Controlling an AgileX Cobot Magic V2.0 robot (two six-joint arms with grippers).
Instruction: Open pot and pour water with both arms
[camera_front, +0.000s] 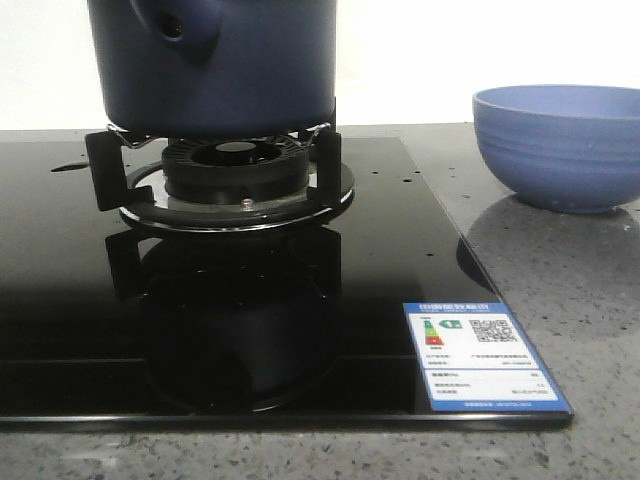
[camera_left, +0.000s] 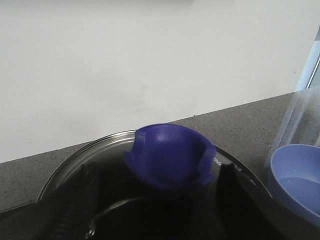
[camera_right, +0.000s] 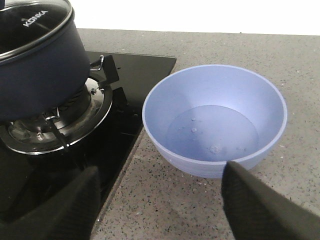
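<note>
Front view: the pot (camera_front: 212, 62) sits on the burner (camera_front: 235, 175) of a black glass hob (camera_front: 70, 290). A stubby side lug with a round hole faces the camera. Its top is cut off, so neither lid nor contents show. A bowl (camera_front: 560, 145) stands well to the right on the grey counter (camera_front: 590, 300), with its inside hidden from this low angle. An energy label (camera_front: 480, 358) sticks to the hob's near right corner. Neither arm appears here.

Left wrist view: the left gripper (camera_left: 165, 200) hangs just over the glass lid (camera_left: 95, 150), its dark fingers (camera_left: 75, 210) on either side of the blue knob (camera_left: 170, 157). I cannot tell whether they press it. The bowl (camera_left: 297, 182) shows at the edge.

Right wrist view: the right gripper (camera_right: 160, 200) is spread wide and holds nothing, just short of the bowl (camera_right: 215, 120). Here the bowl holds a shallow pool of clear water. The pot (camera_right: 37, 65), lid on, sits on the burner beside it, apart from the bowl.
</note>
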